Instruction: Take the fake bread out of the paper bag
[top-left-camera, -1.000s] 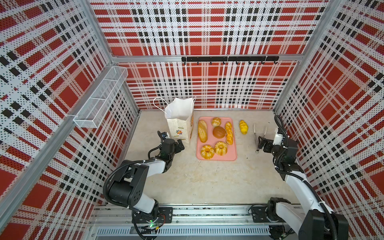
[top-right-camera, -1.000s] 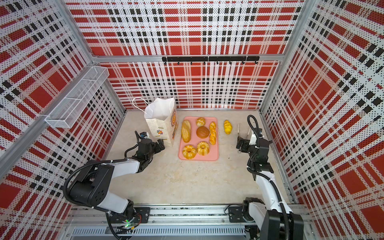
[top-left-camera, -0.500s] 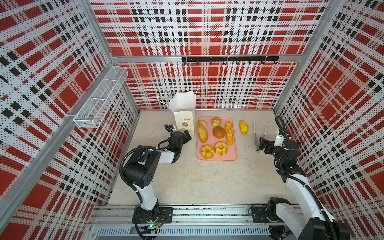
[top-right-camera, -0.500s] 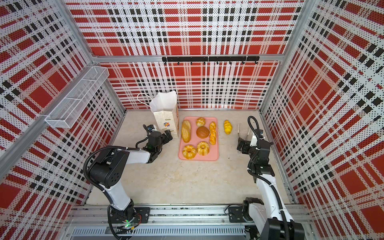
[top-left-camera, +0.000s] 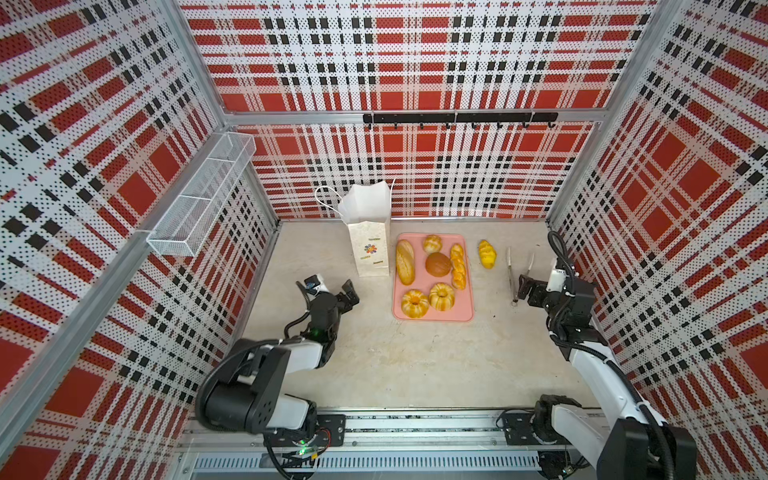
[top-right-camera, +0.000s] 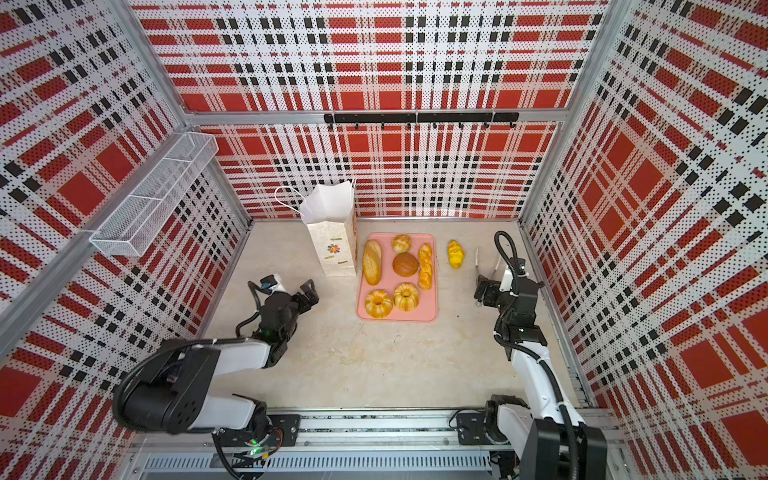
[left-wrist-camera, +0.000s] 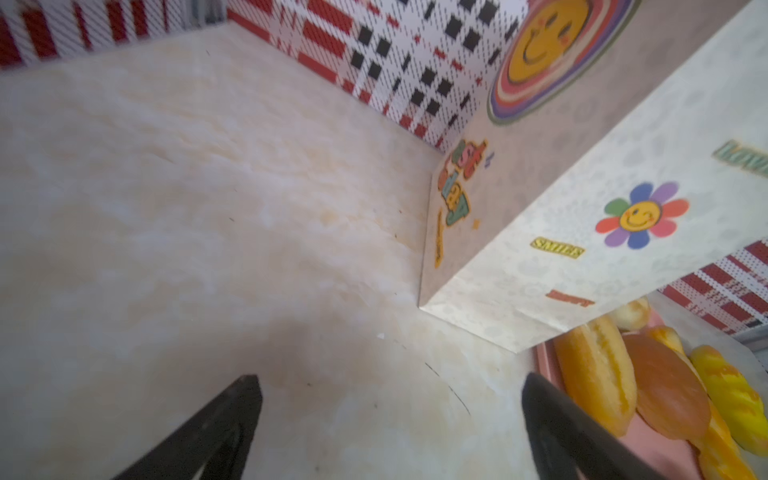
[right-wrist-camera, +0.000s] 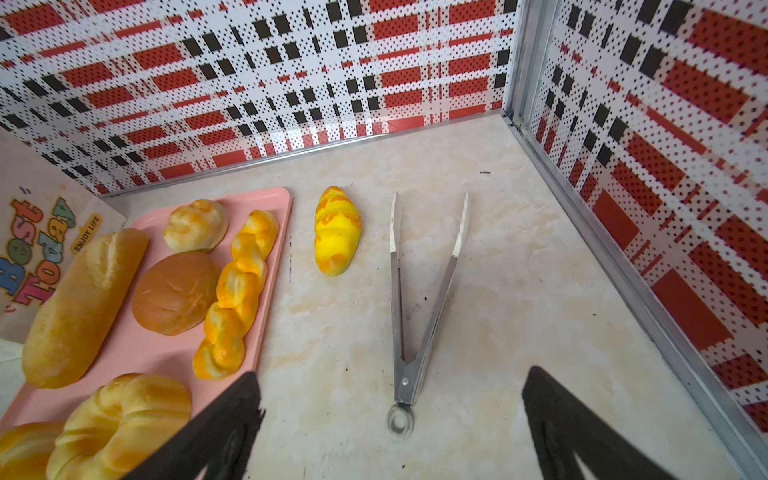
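Bench (top-left-camera: 415, 365) is beige, marbled, stone-look, w/ a few dark specks; its front half is bare. Perforated plaid wall panels (top-left-camera: 415, 62) in red, white & black close it in on three sides. A white wire-mesh shelf basket (top-left-camera: 203, 195) hangs on the left wall; a black hook rail (top-left-camera: 459, 118) runs along the back wall.

Tall narrow white paper bag (top-left-camera: 370, 249) w/ white cord handles stands upright near the back wall, flower print facing front; its top is open, so the white inside can be seen. Flat pink plastic tray (top-left-camera: 432, 318) lies just beside it. On the tray: golden long loaf (top-left-camera: 405, 262); pale small roll (top-left-camera: 432, 243); round brown bun (top-left-camera: 438, 264); orange braided stick (top-left-camera: 458, 266); a golden ring bread (top-left-camera: 414, 303) & a second ring bread (top-left-camera: 441, 296). Yellow croissant (top-left-camera: 487, 254) lies on the bench just off the tray's right edge; steel tongs (top-left-camera: 517, 274) lie further right.

Left tool (top-left-camera: 350, 294) is spread wide & holds nothing; it sits low over the bench, apart from the bag. Right tool (top-left-camera: 527, 289) is likewise wide & empty, near the tongs' hinge end.

Vs 1 s ago: the bag then leaned, w/ the left tool at its foot; now the bag stands square & the left tool has backed off toward front-left. Breads, tray, tongs & right arm are much as before.
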